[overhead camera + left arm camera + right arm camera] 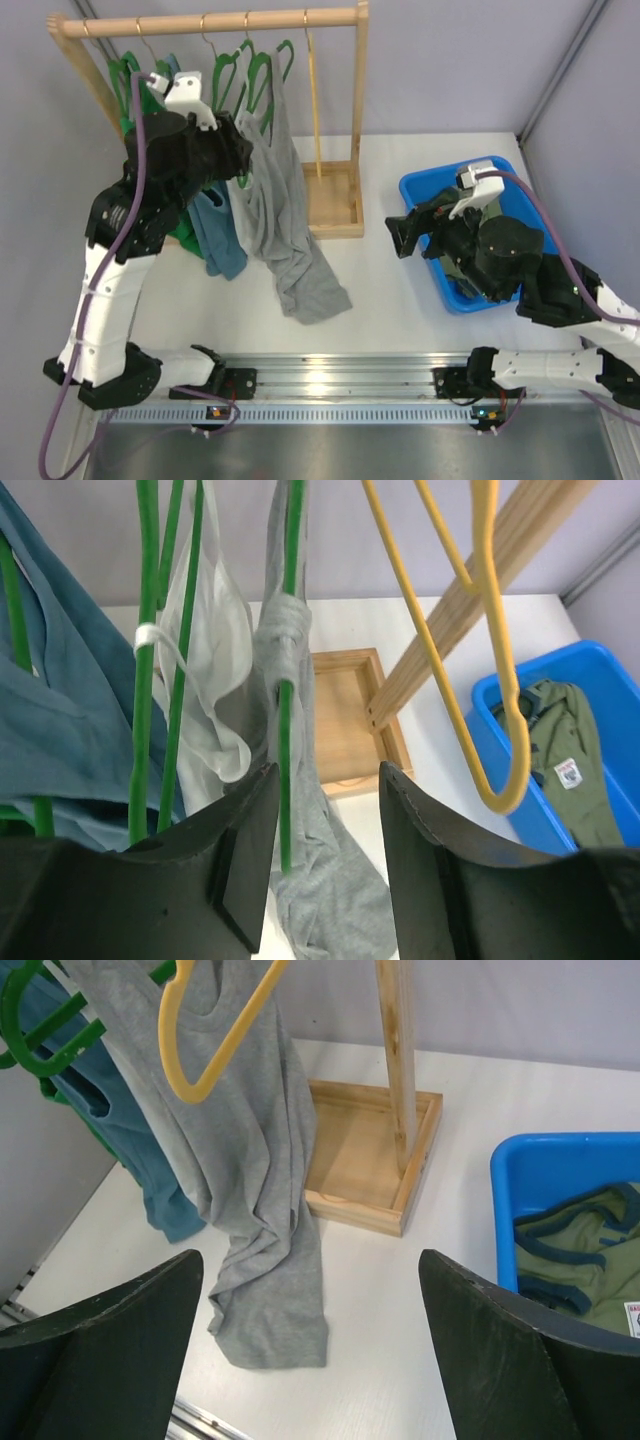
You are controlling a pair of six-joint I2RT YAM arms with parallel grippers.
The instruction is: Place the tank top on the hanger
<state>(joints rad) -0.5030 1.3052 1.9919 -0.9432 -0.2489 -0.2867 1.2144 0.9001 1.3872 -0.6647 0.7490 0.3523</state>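
Observation:
The light grey tank top [285,220] hangs by one strap from a green hanger [262,85] on the wooden rack, and its lower end lies crumpled on the table. In the left wrist view the strap is bunched around the hanger's thin green bar [286,715], with the tank top [330,890] below it. My left gripper [325,865] is open, and the green bar's lower end stands between the jaws, close to the left finger [235,870]. My right gripper [310,1360] is open and empty, held above the table, facing the tank top [265,1170].
The wooden rack [335,195] also holds other green hangers, a yellow hanger [480,680], a white tank top [210,680] and a teal garment [220,235]. A blue bin [420,190] with an olive-green garment [565,760] stands on the right.

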